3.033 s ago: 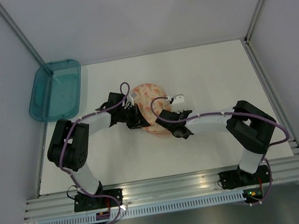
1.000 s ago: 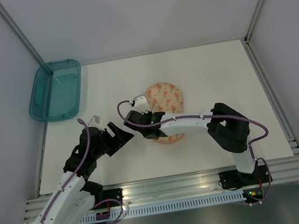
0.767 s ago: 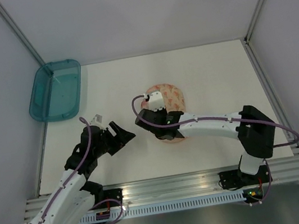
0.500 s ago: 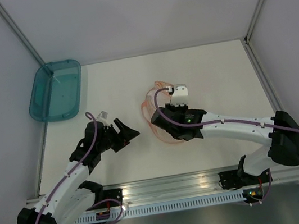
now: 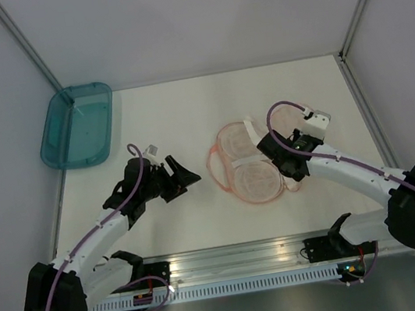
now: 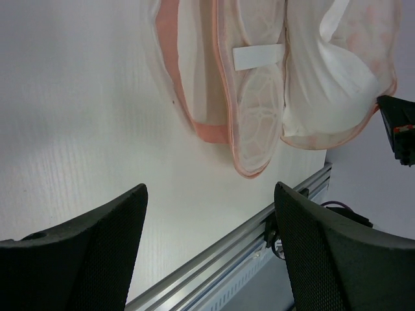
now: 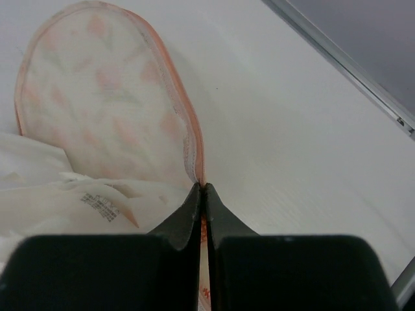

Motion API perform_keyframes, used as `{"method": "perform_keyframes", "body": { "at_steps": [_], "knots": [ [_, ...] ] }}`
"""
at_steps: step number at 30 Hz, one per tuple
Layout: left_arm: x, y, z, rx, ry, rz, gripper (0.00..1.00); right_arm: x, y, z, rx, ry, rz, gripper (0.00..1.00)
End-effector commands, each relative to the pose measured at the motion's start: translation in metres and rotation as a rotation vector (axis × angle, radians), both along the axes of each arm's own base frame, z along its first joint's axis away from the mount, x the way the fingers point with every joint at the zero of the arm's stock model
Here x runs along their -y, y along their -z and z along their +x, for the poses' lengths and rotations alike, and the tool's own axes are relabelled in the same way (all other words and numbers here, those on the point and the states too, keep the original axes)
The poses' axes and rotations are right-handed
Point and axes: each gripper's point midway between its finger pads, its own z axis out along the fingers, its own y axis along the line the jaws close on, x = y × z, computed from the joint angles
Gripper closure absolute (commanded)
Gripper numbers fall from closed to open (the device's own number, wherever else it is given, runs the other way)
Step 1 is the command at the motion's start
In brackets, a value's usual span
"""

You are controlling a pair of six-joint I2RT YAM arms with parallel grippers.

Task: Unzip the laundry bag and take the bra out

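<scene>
We see the laundry bag [image 5: 247,166] as thin, half-sheer matt cloth, with a smooth pink binding stitched round its rim. The bra [image 7: 39,175] against its flap is soft, dull white fabric. Under the bag, the table [image 5: 300,93] is matt white with a fine ribbed grain. Far left of the bag, the tray [image 5: 77,129] is glossy, see-through teal plastic. The fingers [image 6: 97,253] of the left gripper [image 6: 209,194] are matt black plastic.

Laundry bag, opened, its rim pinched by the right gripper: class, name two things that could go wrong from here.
The right gripper pinches only the thin pink rim of the laundry bag; a tug may slip it free.
The open left gripper stands apart; reaching for the bra, it may grab bag fabric too.
</scene>
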Motion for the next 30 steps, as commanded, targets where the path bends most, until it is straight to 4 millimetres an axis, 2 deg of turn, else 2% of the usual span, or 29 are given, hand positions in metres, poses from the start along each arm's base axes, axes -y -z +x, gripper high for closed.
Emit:
{"method": "perform_keyframes", "body": {
  "at_steps": [1, 6, 7, 8, 10, 12, 13, 15, 16, 18, 20, 21, 22, 25, 27, 30],
  "knots": [
    [0.015, -0.029, 0.013, 0.072, 0.033, -0.052, 0.18, 0.013, 0.007, 0.003, 0.009, 0.037, 0.008, 0.95],
    [0.025, -0.034, 0.017, 0.076, 0.059, -0.057, 0.18, 0.021, 0.033, 0.004, -0.063, 0.050, 0.017, 0.89],
    [0.027, -0.035, 0.016, 0.077, 0.065, -0.056, 0.18, 0.023, 0.038, 0.002, -0.080, 0.063, 0.021, 0.80],
    [0.028, -0.035, 0.017, 0.078, 0.066, -0.057, 0.18, 0.025, 0.040, 0.001, -0.083, 0.069, 0.027, 0.66],
    [0.028, -0.034, 0.016, 0.076, 0.067, -0.054, 0.18, 0.025, 0.042, -0.001, -0.089, 0.071, 0.038, 0.32],
    [0.028, -0.032, 0.015, 0.073, 0.069, -0.051, 0.18, 0.020, 0.045, -0.001, -0.108, 0.044, 0.063, 0.24],
    [0.027, -0.031, 0.015, 0.072, 0.068, -0.050, 0.18, 0.015, 0.042, 0.004, -0.085, 0.023, 0.095, 0.22],
    [0.027, -0.029, 0.015, 0.069, 0.066, -0.046, 0.18, 0.002, 0.052, 0.002, -0.137, -0.075, 0.131, 0.21],
    [0.026, -0.028, 0.014, 0.068, 0.064, -0.045, 0.18, -0.008, 0.045, 0.011, -0.082, -0.116, 0.187, 0.21],
    [0.026, -0.026, 0.014, 0.066, 0.064, -0.044, 0.18, -0.019, 0.049, 0.011, -0.077, -0.183, 0.237, 0.21],
    [0.025, -0.023, 0.012, 0.059, 0.063, -0.043, 0.18, -0.029, 0.041, 0.012, -0.044, -0.239, 0.286, 0.21],
    [0.025, -0.022, 0.012, 0.059, 0.062, -0.045, 0.18, -0.039, 0.047, 0.009, -0.072, -0.303, 0.319, 0.21],
    [0.025, -0.019, 0.011, 0.053, 0.063, -0.043, 0.18, -0.051, 0.034, 0.016, -0.011, -0.369, 0.363, 0.20],
    [0.024, -0.017, 0.010, 0.050, 0.063, -0.042, 0.18, -0.076, 0.024, 0.017, 0.033, -0.511, 0.439, 0.19],
    [0.024, -0.016, 0.008, 0.046, 0.062, -0.044, 0.18, -0.085, 0.022, 0.018, 0.035, -0.568, 0.455, 0.19],
    [0.024, -0.016, 0.006, 0.044, 0.065, -0.051, 0.18, -0.088, 0.039, 0.018, -0.034, -0.579, 0.428, 0.19]
  ]
}}
